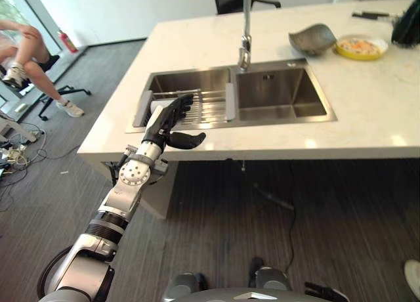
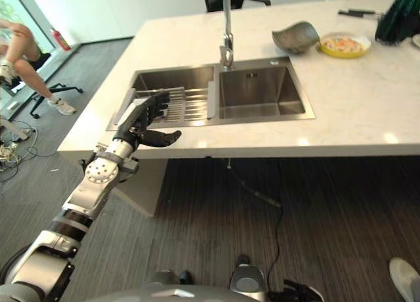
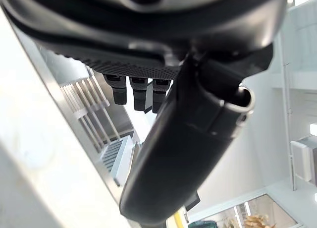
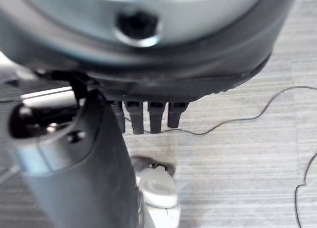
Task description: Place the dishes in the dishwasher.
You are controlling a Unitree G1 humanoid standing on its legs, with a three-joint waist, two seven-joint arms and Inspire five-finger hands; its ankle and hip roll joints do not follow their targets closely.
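My left hand (image 1: 172, 121) reaches over the counter's front edge, above the left basin of the steel sink (image 1: 282, 117). Its fingers are straight and its thumb sticks out sideways, so it is open. The fingertips rest above a wire rack (image 1: 205, 105) in that basin, beside a pale flat piece (image 1: 156, 107) that I cannot identify. In the left wrist view the left hand's thumb (image 3: 188, 153) stands before the rack's bars (image 3: 94, 109). A grey bowl (image 1: 313, 38) and a yellow plate (image 1: 360, 47) with food sit on the counter, far right of the faucet (image 1: 245, 33). My right hand (image 4: 99, 153) hangs open over the floor.
The white counter (image 1: 197, 36) runs wide around the sink. A dark bundle (image 1: 407, 23) and a black utensil (image 1: 371, 15) lie at its far right corner. A person sits on a chair (image 1: 56, 92) at the far left, near a red fire extinguisher (image 1: 67, 41).
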